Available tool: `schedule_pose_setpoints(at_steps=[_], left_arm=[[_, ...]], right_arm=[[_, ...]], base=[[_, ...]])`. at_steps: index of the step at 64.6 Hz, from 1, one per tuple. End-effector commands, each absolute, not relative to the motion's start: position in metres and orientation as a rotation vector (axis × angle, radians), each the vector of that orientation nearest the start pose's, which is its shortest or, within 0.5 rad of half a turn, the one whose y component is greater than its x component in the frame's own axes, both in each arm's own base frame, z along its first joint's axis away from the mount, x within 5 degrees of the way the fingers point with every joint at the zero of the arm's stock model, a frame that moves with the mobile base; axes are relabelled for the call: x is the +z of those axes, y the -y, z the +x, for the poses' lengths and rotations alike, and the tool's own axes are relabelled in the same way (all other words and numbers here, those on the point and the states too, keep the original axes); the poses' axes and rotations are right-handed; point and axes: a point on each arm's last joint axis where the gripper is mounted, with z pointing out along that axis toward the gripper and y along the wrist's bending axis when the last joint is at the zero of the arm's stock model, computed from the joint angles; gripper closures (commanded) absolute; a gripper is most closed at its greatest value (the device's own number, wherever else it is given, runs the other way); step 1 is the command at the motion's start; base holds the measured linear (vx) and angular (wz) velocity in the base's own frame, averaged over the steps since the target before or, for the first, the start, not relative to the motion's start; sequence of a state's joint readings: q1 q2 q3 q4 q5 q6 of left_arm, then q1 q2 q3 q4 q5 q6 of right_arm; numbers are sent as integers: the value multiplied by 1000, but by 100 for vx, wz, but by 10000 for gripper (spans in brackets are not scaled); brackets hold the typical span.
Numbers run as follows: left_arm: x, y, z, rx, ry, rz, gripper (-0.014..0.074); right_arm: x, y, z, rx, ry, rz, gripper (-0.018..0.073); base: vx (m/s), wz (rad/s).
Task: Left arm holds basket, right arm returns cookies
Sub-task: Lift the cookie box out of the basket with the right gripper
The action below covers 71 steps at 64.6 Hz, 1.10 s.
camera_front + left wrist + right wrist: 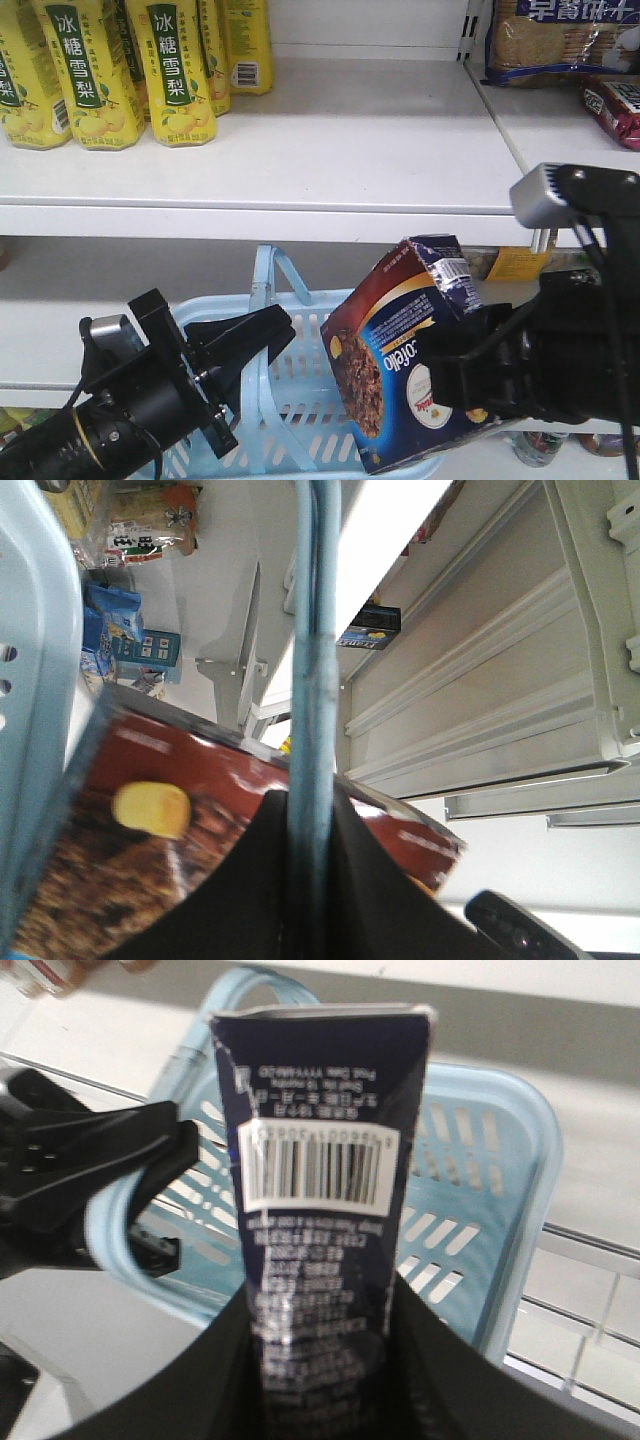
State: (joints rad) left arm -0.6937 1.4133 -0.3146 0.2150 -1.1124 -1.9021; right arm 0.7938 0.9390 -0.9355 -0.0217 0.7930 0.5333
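Observation:
The light blue basket (290, 400) hangs in front of the lower shelf, one swing handle (272, 268) raised. My left gripper (262, 335) is shut on its raised handle; in the left wrist view the blue bar (315, 660) runs straight up between the black jaws of the gripper (313, 880). The cookies (400, 350), a navy box, sit tilted over the basket's right side, with my right gripper (465, 375) shut on the barcoded edge. From the right wrist, the barcoded edge of the cookies (320, 1160) stands between the jaws of the gripper (322, 1305), above the basket (480, 1190).
Yellow drink bottles (110, 70) stand at the left of the upper shelf (330, 160). Biscuit packs (560, 40) lie on the neighbouring shelf at the upper right. A yellow pack lies on the lower shelf behind the box.

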Motion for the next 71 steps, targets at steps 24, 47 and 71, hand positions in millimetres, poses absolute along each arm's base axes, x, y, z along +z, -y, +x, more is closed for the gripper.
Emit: schedule_pose_setpoints(at_steps=[24, 47, 71], left_arm=[[253, 161, 165, -2286, -1393, -652, 596], [253, 161, 165, -2286, -1393, -652, 596], [253, 161, 165, -2286, -1393, -652, 596]], right_arm=[[411, -101, 104, 829, -1949, -285, 568], [433, -99, 107, 803, -1674, -321, 566], [436, -115, 126, 696, -1546, -416, 565]], base=[[0, 0], [0, 0], [0, 0]])
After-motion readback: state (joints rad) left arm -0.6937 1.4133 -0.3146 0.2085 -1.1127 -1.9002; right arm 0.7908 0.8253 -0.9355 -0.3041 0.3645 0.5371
